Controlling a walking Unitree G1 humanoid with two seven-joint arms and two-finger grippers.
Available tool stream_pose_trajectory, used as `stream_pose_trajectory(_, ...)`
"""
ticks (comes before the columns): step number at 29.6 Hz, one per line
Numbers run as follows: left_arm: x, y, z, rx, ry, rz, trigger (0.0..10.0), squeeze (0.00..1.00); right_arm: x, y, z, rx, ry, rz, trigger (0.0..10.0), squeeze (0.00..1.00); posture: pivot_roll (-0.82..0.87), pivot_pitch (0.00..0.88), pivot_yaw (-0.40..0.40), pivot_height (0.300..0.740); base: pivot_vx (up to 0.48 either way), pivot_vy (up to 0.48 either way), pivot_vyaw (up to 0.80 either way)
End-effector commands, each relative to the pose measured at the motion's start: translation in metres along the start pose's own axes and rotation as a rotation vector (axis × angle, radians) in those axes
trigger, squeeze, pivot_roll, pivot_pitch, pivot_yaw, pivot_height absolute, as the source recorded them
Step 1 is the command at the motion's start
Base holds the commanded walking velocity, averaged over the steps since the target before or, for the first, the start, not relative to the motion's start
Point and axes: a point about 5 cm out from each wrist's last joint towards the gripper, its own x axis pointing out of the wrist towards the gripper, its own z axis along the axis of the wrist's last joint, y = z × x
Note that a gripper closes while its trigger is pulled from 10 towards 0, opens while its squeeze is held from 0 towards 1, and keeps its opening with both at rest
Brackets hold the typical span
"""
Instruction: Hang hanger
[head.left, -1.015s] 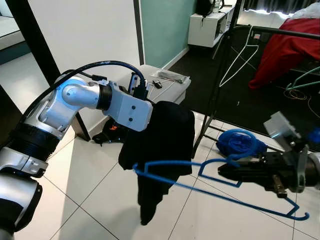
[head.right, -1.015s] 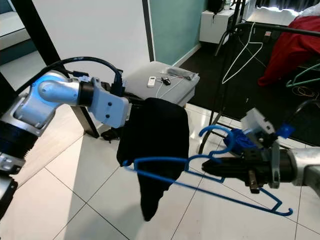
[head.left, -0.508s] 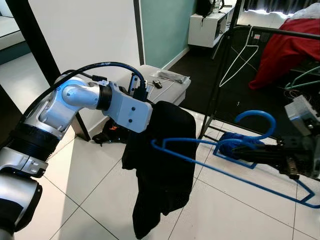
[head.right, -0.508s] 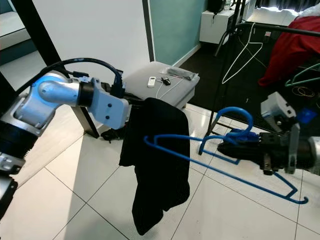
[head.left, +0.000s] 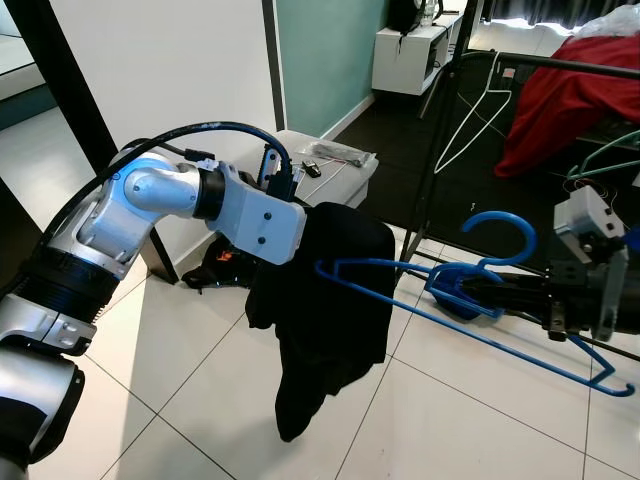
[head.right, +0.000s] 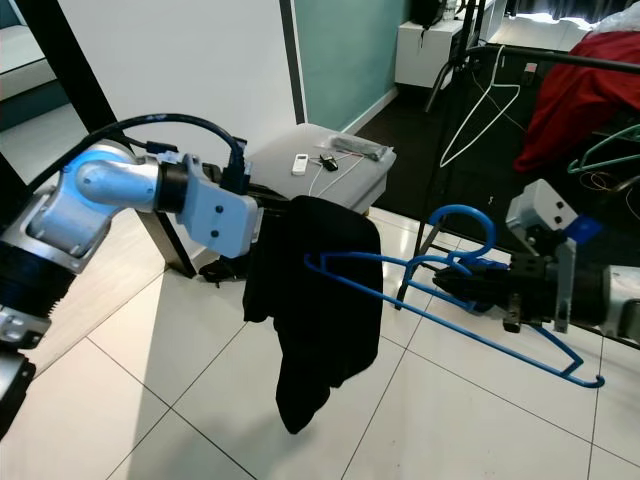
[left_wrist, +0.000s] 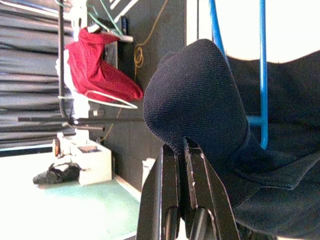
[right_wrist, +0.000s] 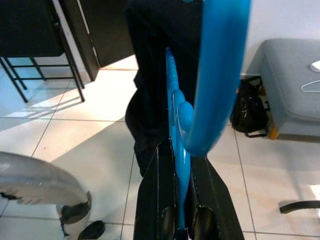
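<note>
Okay, I see my left gripper (left_wrist: 182, 150) pinching the black garment (head.left: 325, 300) up over open white tile floor (head.left: 170, 400). My right gripper (head.right: 455, 285) clamps the blue hanger (head.left: 470, 300) at its neck, far tip touching the garment edge. The clothes rack (head.left: 560, 65) stands well behind.

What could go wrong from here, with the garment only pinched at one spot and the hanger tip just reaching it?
The left gripper pinches the black garment at one bunched fold, so it may slip to the floor. The right gripper grips the blue hanger near its hook, so the long frame may twist. Its far tip may snag the cloth, not enter an opening.
</note>
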Motion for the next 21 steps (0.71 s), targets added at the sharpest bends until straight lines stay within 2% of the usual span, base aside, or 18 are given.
stream_pose_trajectory(1, -0.003, 0.007, 0.005, 0.001, -0.028, 0.04, 10.0, 0.0, 0.004, -0.001, 0.001, -0.015, 0.0, -0.002, 10.0, 0.0, -0.12, 0.041, 0.06, 0.74, 0.0, 0.0, 0.0)
stream_pose_trajectory(10, 0.001, 0.008, 0.009, 0.0, -0.052, 0.048, 10.0, 0.0, 0.011, 0.0, 0.001, -0.019, -0.015, 0.013, 10.0, 0.0, -0.12, 0.038, 0.06, 0.74, 0.0, 0.0, 0.0)
stream_pose_trajectory(21, 0.015, 0.008, 0.018, 0.004, -0.101, 0.051, 10.0, 0.0, 0.033, 0.01, -0.004, -0.005, -0.032, 0.089, 10.0, 0.0, -0.13, 0.029, 0.062, 0.74, 0.0, 0.0, 0.0)
